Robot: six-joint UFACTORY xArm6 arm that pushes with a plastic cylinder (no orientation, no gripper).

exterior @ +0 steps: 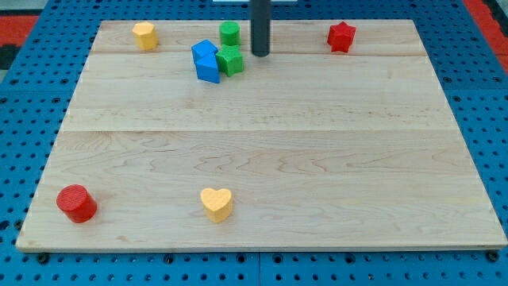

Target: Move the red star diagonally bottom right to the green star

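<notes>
Contact comes first: we have no jaws, only my tip (260,53), just right of the green star (230,60). The red star (340,36) sits well apart at the view's top right; we circle behind it, then push steadily leftward and slightly down.

A pale wooden table (262,151) of joined planks fills most of the frame under even light. Around it lies a blue perforated surface (32,48), with a red strip (486,12) at upper right.
</notes>
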